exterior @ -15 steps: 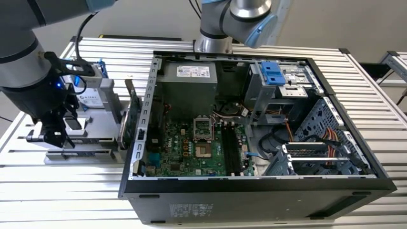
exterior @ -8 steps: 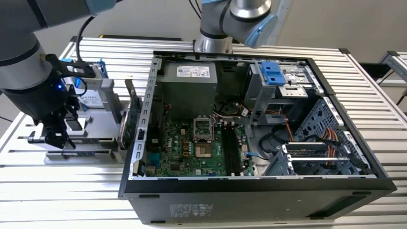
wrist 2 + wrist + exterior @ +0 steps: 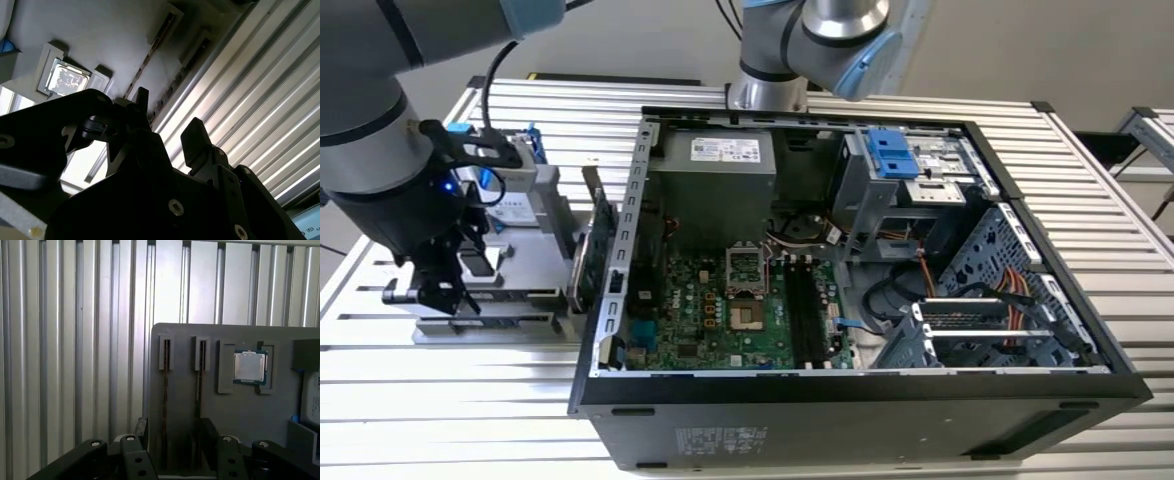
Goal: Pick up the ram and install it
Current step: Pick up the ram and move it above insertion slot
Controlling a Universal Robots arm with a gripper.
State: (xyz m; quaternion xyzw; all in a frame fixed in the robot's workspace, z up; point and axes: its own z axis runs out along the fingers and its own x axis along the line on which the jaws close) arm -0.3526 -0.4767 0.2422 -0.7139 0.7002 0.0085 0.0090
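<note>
First wrist view: 2 parallel edge-on ram sticks [image 3: 165, 390] in holder [image 3: 225, 335] slots, long axes toward wide-open, empty gripper [image 3: 174, 427].

clear space above the ram [image 3: 165, 390]; second stick [image 3: 199, 390] just beside; computer case [image 3: 854, 415] wall near

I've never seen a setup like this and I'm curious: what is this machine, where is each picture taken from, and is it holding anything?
It is a robot arm with a two-fingered hand. The exterior view looks from off the arm at an open computer case on a slatted metal table. Both wrist views ride on the arm, looking past the open, empty hand at a grey holder with the ram on edge and a square chip.
</note>
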